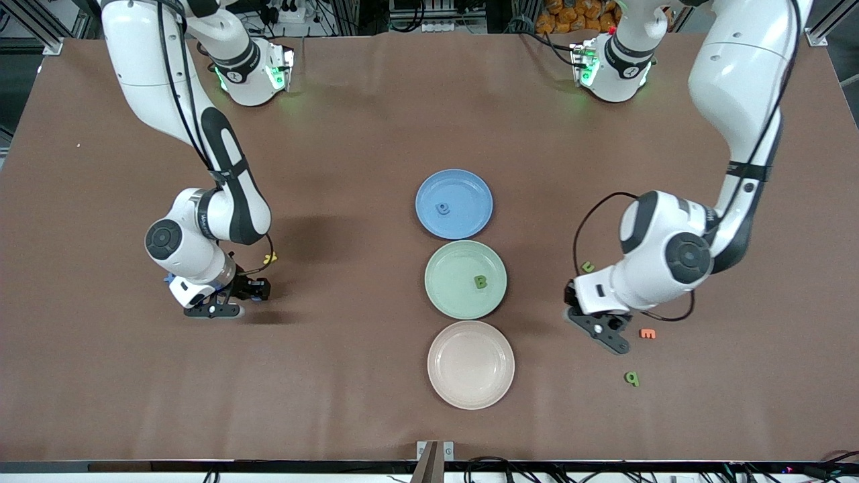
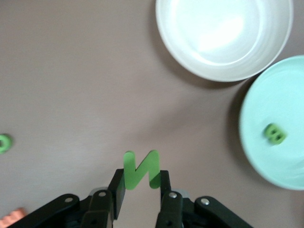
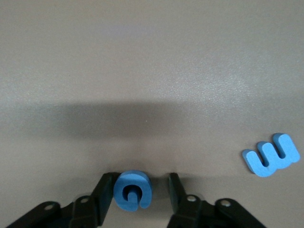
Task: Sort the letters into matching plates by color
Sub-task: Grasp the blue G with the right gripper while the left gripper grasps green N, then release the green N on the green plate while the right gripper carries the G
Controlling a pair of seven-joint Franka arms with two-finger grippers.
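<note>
Green N (image 2: 141,169) pinched in left tool (image 2: 141,186); right tool (image 3: 140,194) perhaps not yet gripping blue G (image 3: 133,190).

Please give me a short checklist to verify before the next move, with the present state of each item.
1. Left gripper holds green letter N: ok.
2. Green plate has room; only a green B lies in it: ok.
3. Right gripper shut on blue letter G: not ok, one finger is apart from it.
4. Blue plate has room; one blue piece in it: ok.
5. Whether the N is lifted off the table: yes, it is.
</note>
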